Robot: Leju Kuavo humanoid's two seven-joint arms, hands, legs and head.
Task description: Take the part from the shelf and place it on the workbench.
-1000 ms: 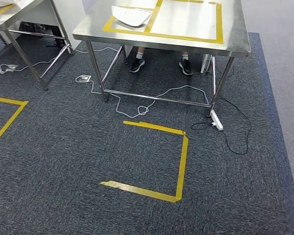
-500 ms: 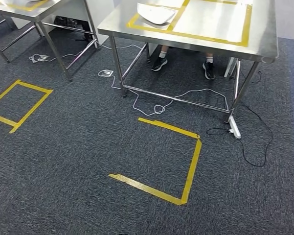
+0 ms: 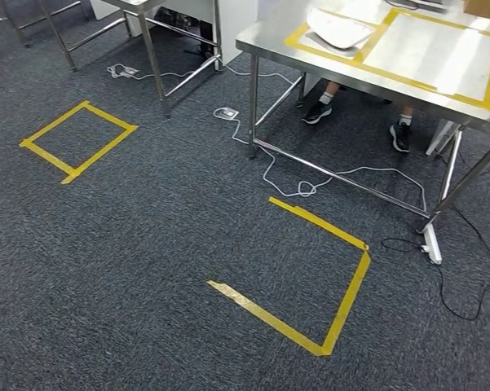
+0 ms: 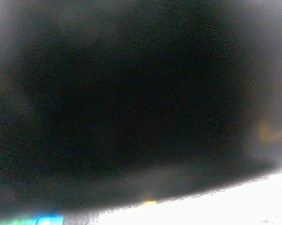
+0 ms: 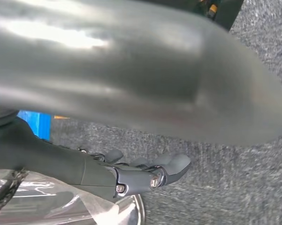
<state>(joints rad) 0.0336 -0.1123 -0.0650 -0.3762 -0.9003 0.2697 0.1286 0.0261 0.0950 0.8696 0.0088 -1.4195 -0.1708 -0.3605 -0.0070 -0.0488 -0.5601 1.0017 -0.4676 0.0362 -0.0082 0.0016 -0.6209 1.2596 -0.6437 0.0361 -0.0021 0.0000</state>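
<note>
A large grey metal part (image 5: pixel 132 70), seemingly stiff, smooth and slippery, beside the right hand (image 5: pixel 132 176), hold unclear; left hand's state unclear.

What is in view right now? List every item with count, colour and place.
Workbench: one, steel, top right of the head view.
White part: one, on the workbench inside yellow tape.
Second steel table: one, top left, legs showing.
Yellow tape squares: two on the dark carpet, closed one at left, open-sided one before the workbench.
Cables: white one under the workbench, black one at right.
White power strip: one, by the workbench leg.
Person's shoes: two, black, under the workbench.
Right hand: dark fingers beside a large silvery thing; hold unclear.
</note>
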